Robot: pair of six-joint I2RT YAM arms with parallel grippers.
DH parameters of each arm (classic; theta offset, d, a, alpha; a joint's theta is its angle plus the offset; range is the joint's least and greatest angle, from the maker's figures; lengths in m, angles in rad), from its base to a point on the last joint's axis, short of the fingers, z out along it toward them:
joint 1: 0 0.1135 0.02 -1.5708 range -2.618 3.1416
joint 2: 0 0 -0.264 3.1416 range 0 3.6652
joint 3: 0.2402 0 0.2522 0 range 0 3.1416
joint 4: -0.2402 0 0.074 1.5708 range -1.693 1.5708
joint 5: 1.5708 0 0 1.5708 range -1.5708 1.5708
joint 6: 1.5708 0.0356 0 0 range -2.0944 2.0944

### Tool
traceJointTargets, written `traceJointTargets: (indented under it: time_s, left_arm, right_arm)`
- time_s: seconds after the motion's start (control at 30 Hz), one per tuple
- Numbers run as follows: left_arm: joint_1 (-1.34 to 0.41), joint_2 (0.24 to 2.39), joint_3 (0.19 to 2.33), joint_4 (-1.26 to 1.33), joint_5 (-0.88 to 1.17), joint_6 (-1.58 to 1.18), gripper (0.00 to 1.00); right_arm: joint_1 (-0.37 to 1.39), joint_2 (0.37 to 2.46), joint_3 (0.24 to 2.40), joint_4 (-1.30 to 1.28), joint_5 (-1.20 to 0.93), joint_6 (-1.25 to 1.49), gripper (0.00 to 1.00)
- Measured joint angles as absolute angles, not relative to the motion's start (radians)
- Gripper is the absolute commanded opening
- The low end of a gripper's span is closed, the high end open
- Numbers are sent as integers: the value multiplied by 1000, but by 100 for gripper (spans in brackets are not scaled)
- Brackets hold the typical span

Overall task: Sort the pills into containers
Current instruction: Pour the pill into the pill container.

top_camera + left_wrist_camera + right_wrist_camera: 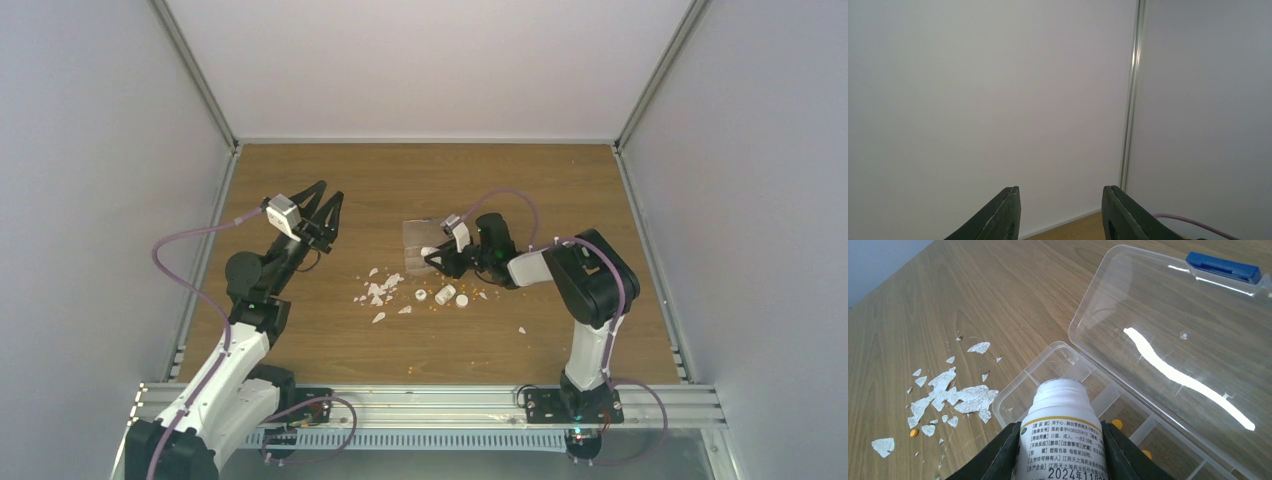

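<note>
Surface of brown wood-grain board (330,340) carries a flat clear plastic organiser box (1020,377), lid open, near its middle. The right gripper (1060,442), on an arm bent low and reaching left, has its jaws clamped on a white labelled plastic vial (1063,405), whose uncapped mouth points into the box. The left gripper (325,200) hangs raised, jaws wide and empty. Torn white flakes (965,397) lie beside the box. Tiny orange-yellow pills (1117,423) sit in compartments and loose on the surface. Light, hard and likely to roll, they probably suit pouring better than pinching.
</note>
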State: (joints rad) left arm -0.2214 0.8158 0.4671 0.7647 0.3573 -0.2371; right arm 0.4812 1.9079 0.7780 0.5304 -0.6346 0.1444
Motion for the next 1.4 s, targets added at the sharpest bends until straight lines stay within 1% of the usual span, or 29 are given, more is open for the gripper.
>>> traceJointTargets:
  time_s: [0.6, 1.07, 1.4]
  left_arm:
    - [-217, 827, 467, 765, 363, -244, 99]
    - [-205, 843, 467, 765, 377, -247, 99]
    - [-200, 844, 467, 765, 379, -252, 99]
  right_arm:
    - [498, 1905, 859, 392, -569, 94, 54]
    - [529, 1896, 935, 220, -477, 33, 55]
    - [533, 1884, 963, 140, -449, 15, 55]
